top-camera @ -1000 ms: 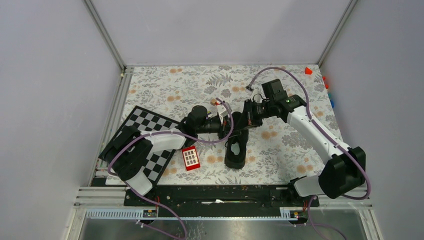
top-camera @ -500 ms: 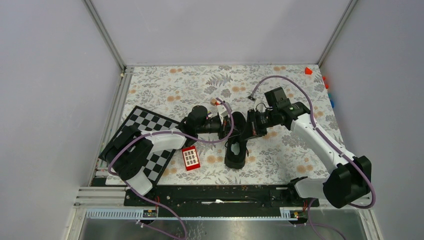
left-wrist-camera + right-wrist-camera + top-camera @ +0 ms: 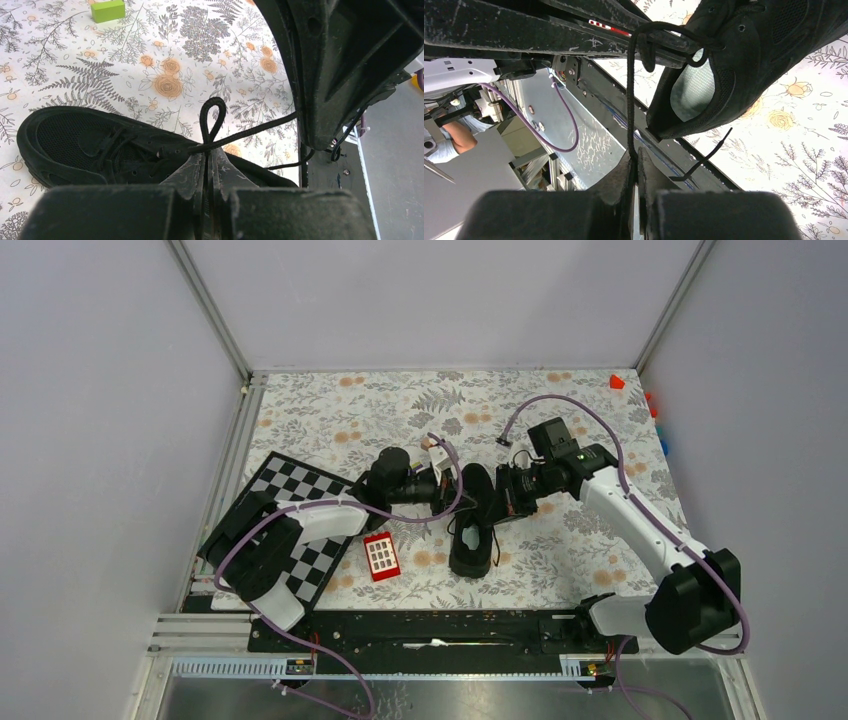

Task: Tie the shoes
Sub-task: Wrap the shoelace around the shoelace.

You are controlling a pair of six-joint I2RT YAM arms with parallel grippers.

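The black sneaker (image 3: 471, 545) lies near the middle of the table (image 3: 330, 410), toe to the far side, between the two arms. The left fingers (image 3: 192, 170) are pressed together on a small loop of lace (image 3: 211, 116), and the right fingers (image 3: 649, 172) are closed on a tight lace strand (image 3: 629, 100). Since a second ago the right arm has swung toward the near side, so I judge the strand is being drawn around the loop and the bow is not finished.

Taut laces (image 3: 630, 100) bar the space over the sneaker (image 3: 470, 562), a red block (image 3: 381, 556) crowds its left, and the far desk (image 3: 340, 405) lies open.
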